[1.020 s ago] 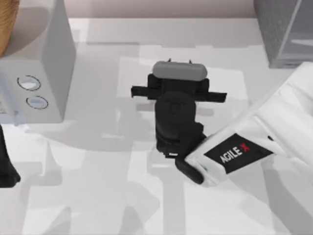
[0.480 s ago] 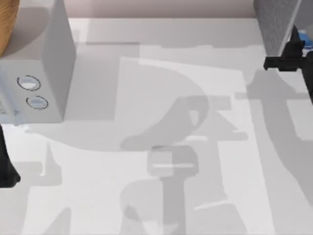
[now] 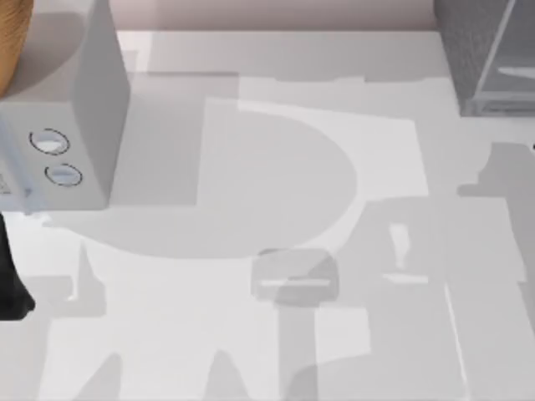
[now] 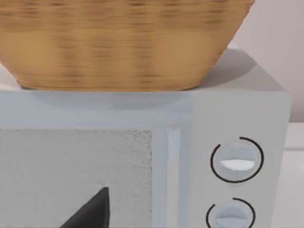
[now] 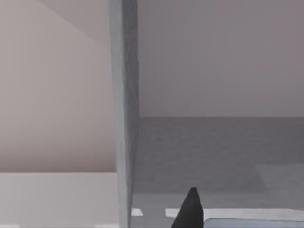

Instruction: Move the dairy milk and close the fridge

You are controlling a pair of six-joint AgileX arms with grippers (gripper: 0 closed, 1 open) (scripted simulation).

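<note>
From above, the fridge (image 3: 485,58) sits in the frame's upper right, its door apparently still open. I cannot find the dairy milk, nor tell either gripper's state. My right wrist camera looks into the cabinet; closing remains.

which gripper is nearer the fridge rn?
Right. Its fingertip shows close before the fridge at the table's far right. The left arm sits at the left edge, facing the dialled box.

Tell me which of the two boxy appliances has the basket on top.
The light-grey box with two dials, table's left; the speckled fridge at right carries nothing.
</note>
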